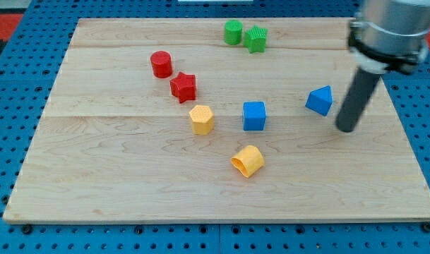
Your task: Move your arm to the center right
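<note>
My dark rod comes down from the view's top right, and my tip (347, 128) rests on the wooden board (116, 183) at its centre right. The blue triangular block (320, 100) lies just left of and slightly above my tip, a small gap apart. The blue cube (254, 116) is further left, near the board's middle.
A yellow hexagonal block (201, 119) and a yellow half-round block (248, 161) lie near the middle. A red cylinder (161, 64) and a red star block (183, 87) lie at upper left. A green cylinder (233, 32) and a green star block (256, 39) sit at the top edge.
</note>
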Controlling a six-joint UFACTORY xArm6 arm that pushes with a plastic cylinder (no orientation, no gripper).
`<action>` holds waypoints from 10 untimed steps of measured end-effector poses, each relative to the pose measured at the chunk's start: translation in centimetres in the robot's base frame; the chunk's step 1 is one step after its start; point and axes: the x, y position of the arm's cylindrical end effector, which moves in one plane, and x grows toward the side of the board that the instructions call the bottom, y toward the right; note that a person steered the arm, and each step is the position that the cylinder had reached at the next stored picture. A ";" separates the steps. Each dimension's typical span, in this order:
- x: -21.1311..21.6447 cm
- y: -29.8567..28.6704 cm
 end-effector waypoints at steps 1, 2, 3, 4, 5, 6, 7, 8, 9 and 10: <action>-4.1 0.4; -8.7 -1.7; -9.4 2.0; -2.4 8.2; -3.1 3.3; -7.0 -1.1; -9.7 -3.4; -3.0 5.5; -1.5 3.6; -5.3 -1.8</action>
